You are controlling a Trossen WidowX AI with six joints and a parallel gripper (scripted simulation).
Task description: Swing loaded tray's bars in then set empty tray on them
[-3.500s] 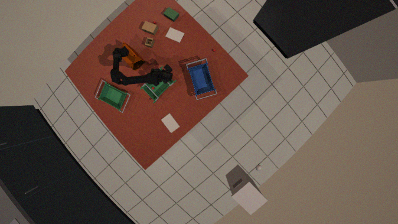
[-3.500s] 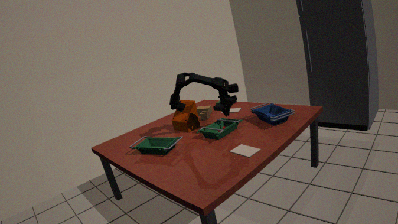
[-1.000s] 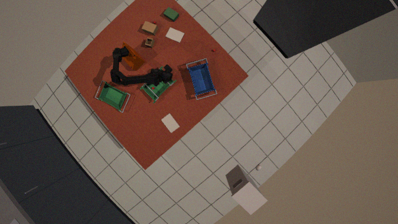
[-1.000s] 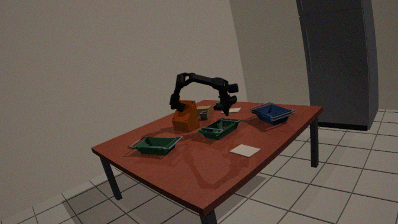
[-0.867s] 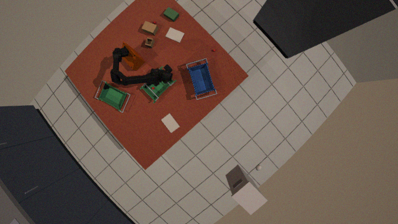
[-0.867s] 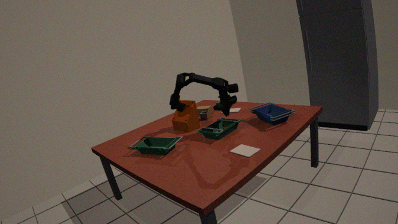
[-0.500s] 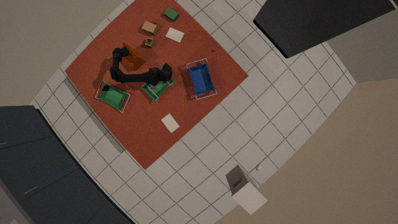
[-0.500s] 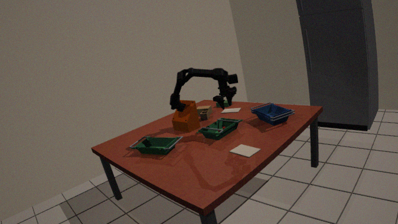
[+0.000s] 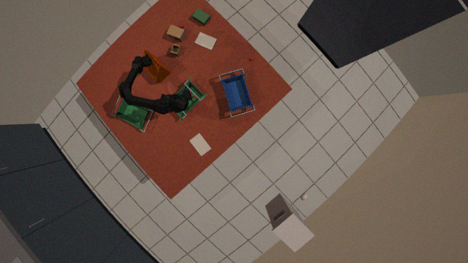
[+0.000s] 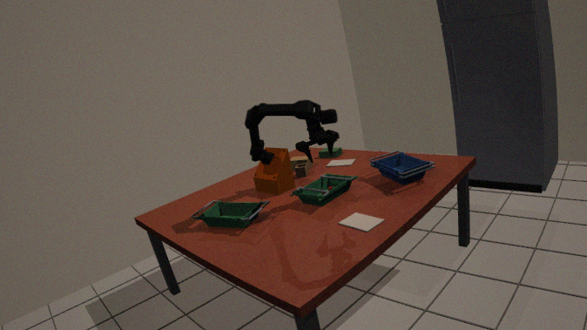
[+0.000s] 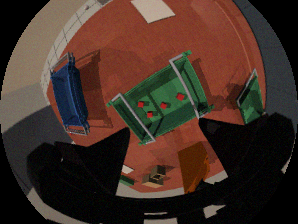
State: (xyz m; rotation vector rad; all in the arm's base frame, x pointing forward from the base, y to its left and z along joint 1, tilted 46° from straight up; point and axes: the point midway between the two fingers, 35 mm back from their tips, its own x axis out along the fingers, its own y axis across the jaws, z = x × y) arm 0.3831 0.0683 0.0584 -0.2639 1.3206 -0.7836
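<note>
a tall dark cabinet [image 9: 375,15] [image 10: 501,93] stands on pale floor tiles [image 9: 312,126] [image 10: 505,232] near plain beige walls [image 9: 416,178] [image 10: 174,50].
</note>
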